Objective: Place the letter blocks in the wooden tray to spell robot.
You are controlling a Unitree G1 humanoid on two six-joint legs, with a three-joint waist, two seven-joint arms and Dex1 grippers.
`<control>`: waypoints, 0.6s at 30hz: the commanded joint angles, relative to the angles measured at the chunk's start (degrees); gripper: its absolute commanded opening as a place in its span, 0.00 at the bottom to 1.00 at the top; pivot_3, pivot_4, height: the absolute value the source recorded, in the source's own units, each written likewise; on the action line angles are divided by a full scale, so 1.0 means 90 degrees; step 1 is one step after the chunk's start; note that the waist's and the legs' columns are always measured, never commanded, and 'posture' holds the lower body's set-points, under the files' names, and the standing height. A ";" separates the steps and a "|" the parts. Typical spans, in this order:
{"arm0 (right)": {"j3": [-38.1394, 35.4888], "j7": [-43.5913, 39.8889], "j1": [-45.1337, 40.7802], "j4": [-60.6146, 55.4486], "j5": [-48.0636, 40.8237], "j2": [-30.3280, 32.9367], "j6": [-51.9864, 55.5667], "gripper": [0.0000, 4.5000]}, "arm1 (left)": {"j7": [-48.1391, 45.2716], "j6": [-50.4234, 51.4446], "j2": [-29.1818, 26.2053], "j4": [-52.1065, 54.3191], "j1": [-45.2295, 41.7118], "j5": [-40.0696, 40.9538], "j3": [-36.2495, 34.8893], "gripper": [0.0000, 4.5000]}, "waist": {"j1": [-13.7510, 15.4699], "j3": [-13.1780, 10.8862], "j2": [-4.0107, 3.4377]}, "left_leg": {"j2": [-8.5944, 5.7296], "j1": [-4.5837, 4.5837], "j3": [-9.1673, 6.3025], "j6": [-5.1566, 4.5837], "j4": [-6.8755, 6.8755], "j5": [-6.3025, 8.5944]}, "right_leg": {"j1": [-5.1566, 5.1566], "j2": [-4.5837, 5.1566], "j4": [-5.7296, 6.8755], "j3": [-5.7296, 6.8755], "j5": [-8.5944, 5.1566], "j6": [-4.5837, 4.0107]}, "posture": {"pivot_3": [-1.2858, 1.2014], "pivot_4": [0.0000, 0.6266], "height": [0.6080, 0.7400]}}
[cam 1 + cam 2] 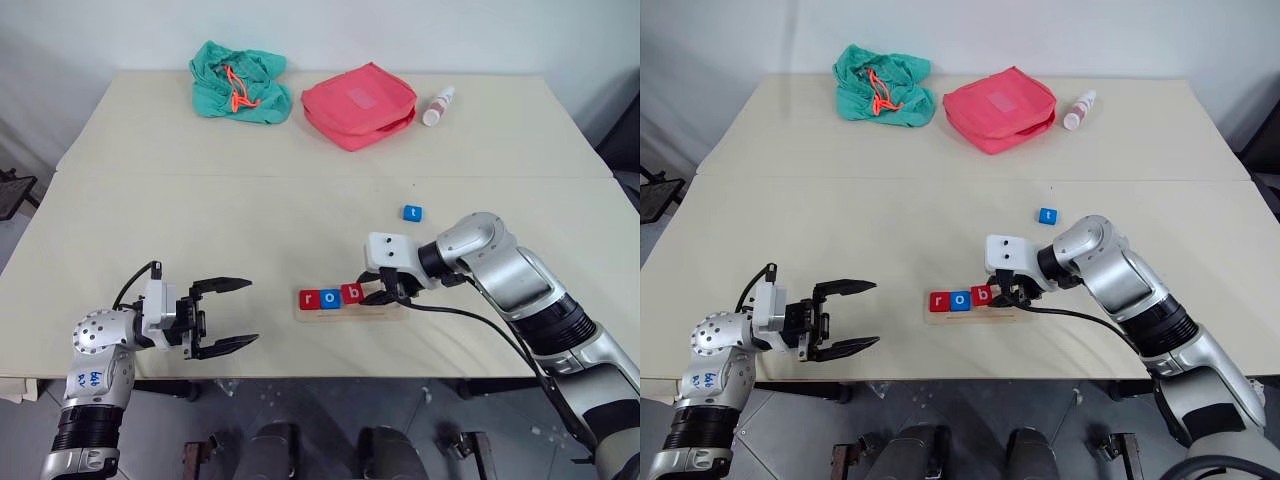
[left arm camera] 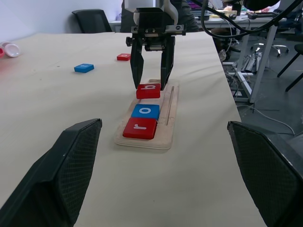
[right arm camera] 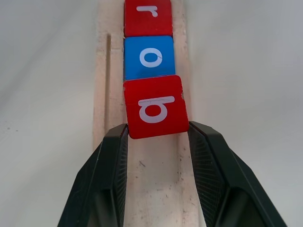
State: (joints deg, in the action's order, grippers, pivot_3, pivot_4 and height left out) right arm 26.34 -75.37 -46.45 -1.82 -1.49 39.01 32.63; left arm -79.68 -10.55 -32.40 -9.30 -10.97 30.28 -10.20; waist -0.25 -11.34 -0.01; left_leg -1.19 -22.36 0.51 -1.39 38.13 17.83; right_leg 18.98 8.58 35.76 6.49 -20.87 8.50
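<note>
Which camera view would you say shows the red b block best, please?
The right wrist view: the b block sits large between the right gripper fingers. The left wrist view shows it farther off; both eye views show it tiny.

Silver-grey arms with black ribbed cuffs, white wrist boxes, looping black cables, blue scrawl on the left arm (image 1: 92,375).

Red r (image 3: 147,16) and blue o (image 3: 149,57) are sitting in the tray (image 3: 156,189), red b tilted just above it between the right gripper's (image 3: 158,137) fingertips; blue t (image 1: 412,212) is lying just beyond.
</note>
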 commanded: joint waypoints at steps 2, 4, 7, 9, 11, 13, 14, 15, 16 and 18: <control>-0.0071 0.0008 0.0024 -0.0450 -0.0107 -0.0007 0.0235 0.63 | 0.0018 -0.0105 0.0013 0.0105 -0.0094 0.0060 -0.0009 1.00 | 0.0001 0.0000 0.0000 | 0.0000 0.0000 0.0000 0.0000 0.0000 0.0000 | 0.0000 0.0000 0.0000 0.0000 0.0000 0.0000 | 0.52 0.24 1.00; -0.0115 0.0030 0.0047 -0.0584 -0.0174 -0.0018 0.0379 0.80 | 0.0022 -0.0107 0.0021 0.0089 -0.0110 0.0058 -0.0005 1.00 | 0.0002 0.0000 0.0000 | 0.0000 0.0000 0.0000 0.0000 0.0000 0.0000 | 0.0000 0.0000 0.0000 0.0000 0.0000 0.0000 | 0.52 0.24 1.00; -0.0170 0.0062 0.0094 -0.0766 -0.0258 0.0023 0.0560 1.00 | 0.0019 -0.0108 0.0034 0.0062 -0.0137 0.0052 0.0003 1.00 | 0.0000 0.0000 0.0000 | 0.0000 0.0000 0.0000 0.0000 0.0000 0.0000 | 0.0000 0.0000 0.0000 0.0000 0.0000 0.0000 | 0.52 0.24 1.00; -0.0233 0.0065 0.0131 -0.0895 -0.0341 0.0077 0.0672 1.00 | 0.0012 -0.0116 0.0039 0.0022 -0.0168 0.0044 0.0005 1.00 | 0.0001 0.0000 0.0000 | 0.0000 0.0000 0.0000 0.0000 -0.0001 0.0000 | 0.0001 0.0000 0.0000 0.0000 0.0000 0.0000 | 0.52 0.24 1.00; -0.0393 0.0062 0.0187 -0.1029 -0.0494 0.0168 0.0831 1.00 | 0.0007 -0.0129 0.0050 -0.0029 -0.0213 0.0036 0.0011 1.00 | 0.0011 0.0000 0.0000 | 0.0000 0.0000 -0.0001 0.0000 -0.0001 0.0000 | 0.0000 0.0000 0.0000 0.0000 0.0000 0.0000 | 0.52 0.24 1.00; -0.0584 0.0024 0.0305 -0.1124 -0.0657 0.0323 0.0827 1.00 | -0.0009 -0.0147 0.0062 -0.0094 -0.0263 0.0027 0.0016 1.00 | 0.0020 0.0000 0.0000 | -0.0001 -0.0001 -0.0002 0.0000 0.0000 0.0000 | 0.0000 0.0000 0.0000 0.0000 0.0000 0.0000 | 0.52 0.24 1.00; -0.0673 0.0087 0.0359 -0.1125 -0.0685 0.0371 0.0844 1.00 | -0.0009 -0.0149 0.0069 -0.0110 -0.0277 0.0027 0.0016 1.00 | 0.0023 0.0000 0.0000 | -0.0002 -0.0002 -0.0002 0.0000 0.0001 0.0000 | 0.0000 0.0001 0.0000 -0.0001 0.0000 0.0000 | 0.52 0.24 1.00; -0.0766 0.0161 0.0423 -0.1123 -0.0714 0.0412 0.0853 1.00 | -0.0010 -0.0152 0.0074 -0.0122 -0.0284 0.0026 0.0017 1.00 | 0.0019 0.0000 0.0000 | -0.0003 -0.0003 -0.0002 0.0000 0.0001 0.0000 | 0.0000 0.0001 0.0000 -0.0001 0.0000 0.0000 | 0.52 0.24 1.00; -0.0952 0.0226 0.0554 -0.1158 -0.0825 0.0449 0.0817 1.00 | -0.0013 -0.0162 0.0080 -0.0139 -0.0291 0.0022 0.0019 1.00 | 0.0016 0.0000 0.0001 | -0.0002 -0.0002 -0.0002 0.0000 0.0001 0.0000 | 0.0000 0.0001 0.0000 -0.0001 0.0000 0.0000 | 0.52 0.24 1.00; -0.1264 0.0273 0.0792 -0.1264 -0.1037 0.0549 0.0791 1.00 | -0.0028 -0.0180 0.0085 -0.0173 -0.0301 0.0024 0.0016 1.00 | 0.0018 0.0000 0.0001 | -0.0001 -0.0002 -0.0002 0.0000 -0.0001 0.0000 | 0.0000 0.0000 0.0001 0.0001 0.0000 0.0000 | 0.52 0.24 1.00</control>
State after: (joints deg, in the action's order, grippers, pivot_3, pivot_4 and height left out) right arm 18.00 -73.29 -40.02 -10.84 -8.72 42.91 40.11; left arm -79.71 -11.30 -31.65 -11.21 -13.41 30.17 -10.00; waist -0.09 -11.33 0.00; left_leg -1.20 -22.38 0.50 -1.39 38.11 17.83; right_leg 18.98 8.58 35.76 6.50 -20.87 8.50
